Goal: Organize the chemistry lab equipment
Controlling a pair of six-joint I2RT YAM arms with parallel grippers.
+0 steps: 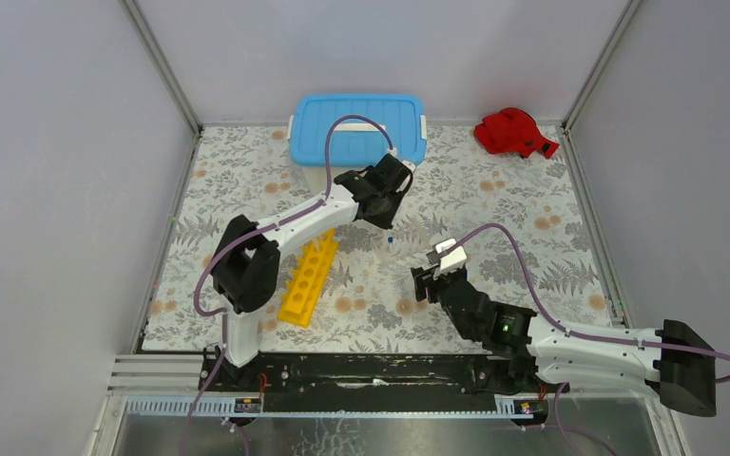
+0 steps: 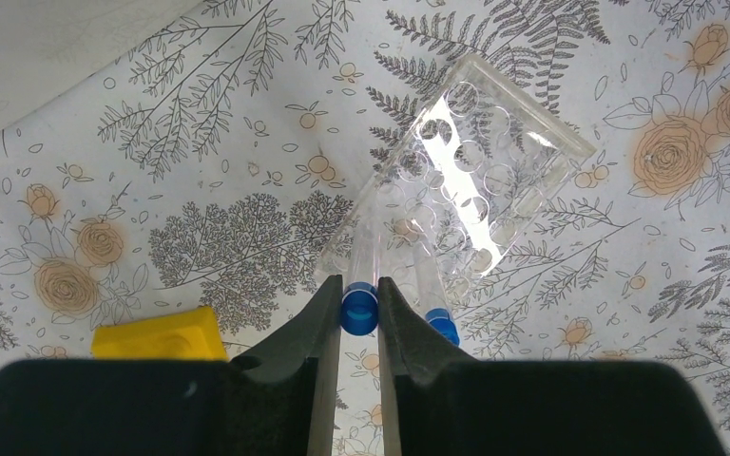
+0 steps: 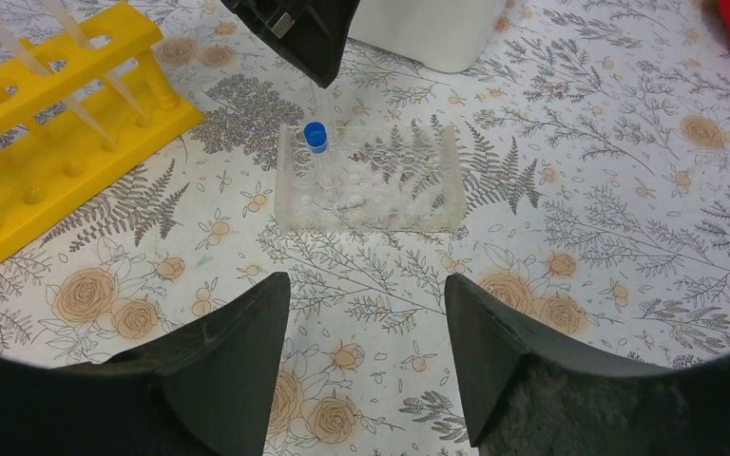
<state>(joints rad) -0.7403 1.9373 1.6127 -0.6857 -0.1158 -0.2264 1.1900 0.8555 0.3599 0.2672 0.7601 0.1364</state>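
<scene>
The left gripper (image 2: 359, 285), narrowed on a blue-capped tube (image 2: 359, 312) hanging at the clear rack (image 2: 494, 161) on the counter (image 2: 200, 114), should centre its tip on a free hole beside the seated tube (image 2: 443, 326), then lower straight.

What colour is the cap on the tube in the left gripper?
The cap is blue; left wrist view shows it best.
</scene>
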